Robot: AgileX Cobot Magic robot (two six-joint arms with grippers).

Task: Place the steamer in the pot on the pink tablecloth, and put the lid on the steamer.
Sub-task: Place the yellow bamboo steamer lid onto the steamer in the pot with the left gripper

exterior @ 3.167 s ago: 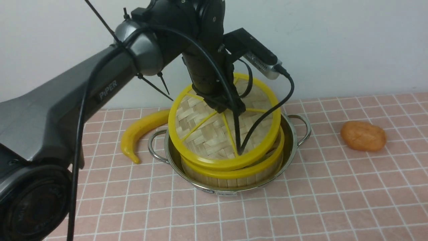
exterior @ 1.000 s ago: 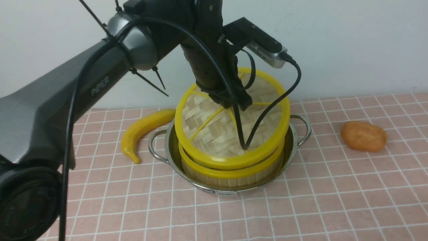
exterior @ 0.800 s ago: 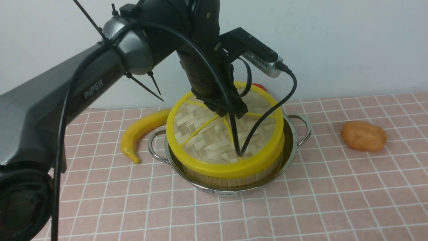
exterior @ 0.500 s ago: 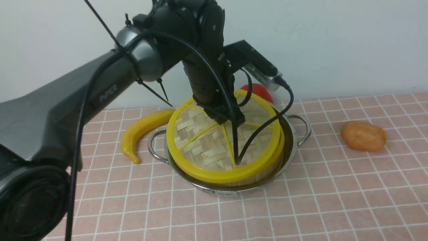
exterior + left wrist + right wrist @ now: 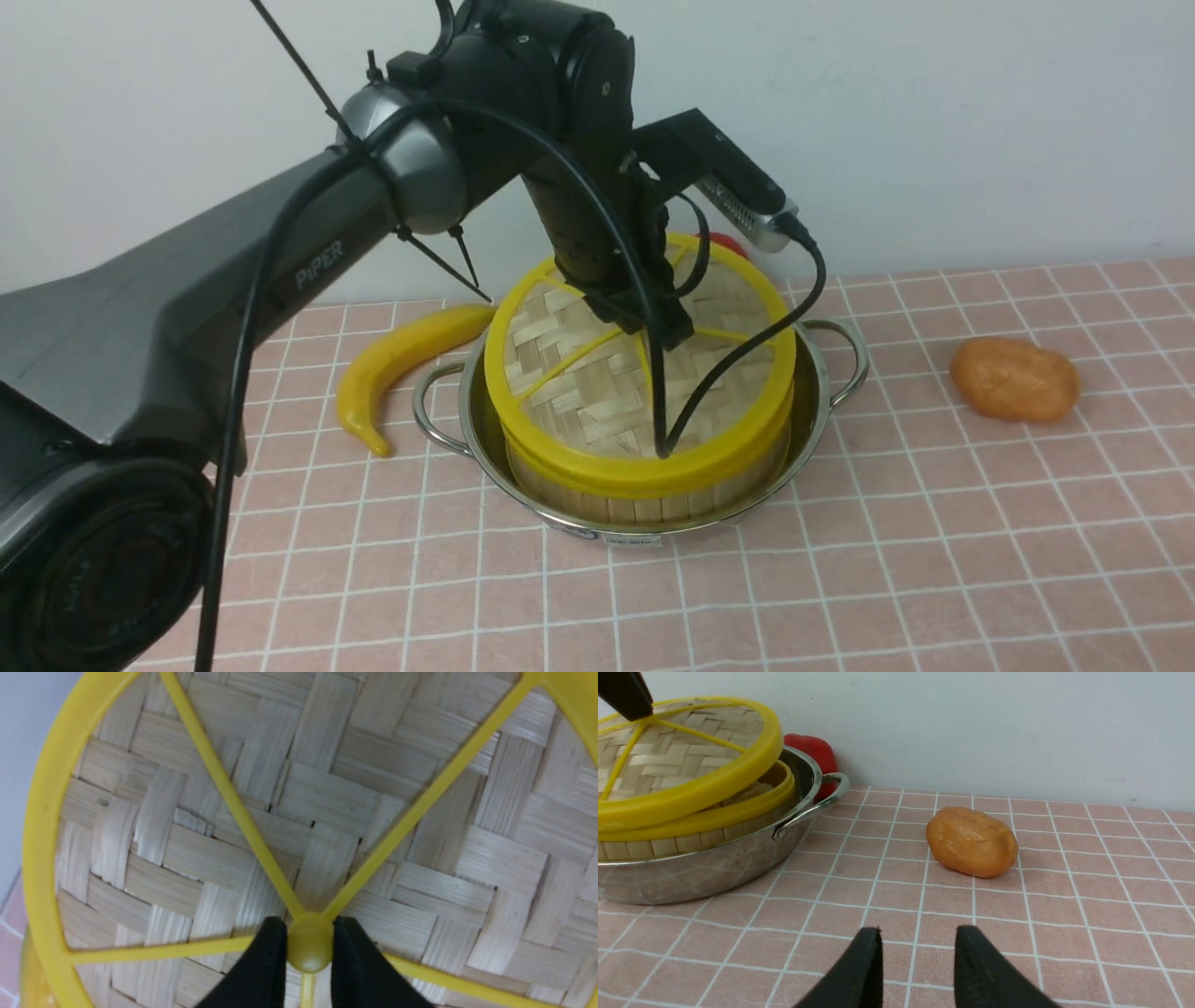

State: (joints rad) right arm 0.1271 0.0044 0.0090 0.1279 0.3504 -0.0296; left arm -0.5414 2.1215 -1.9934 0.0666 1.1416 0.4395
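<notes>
Since 0.5 s ago: lid shifted right, now more centred over steamer. Left jaws pinched on lid hub; lid tilted, far side raised. Steamer sits in pot on pink tablecloth. Step: seating lid. Next: level, lower, release. Right jaws narrowly apart, idle.

It looks like a staged kitchen test bench: a counter under a pink tablecloth against a bare white wall, with a steel pot mid-frame and toy-like food, a banana at left.
</notes>
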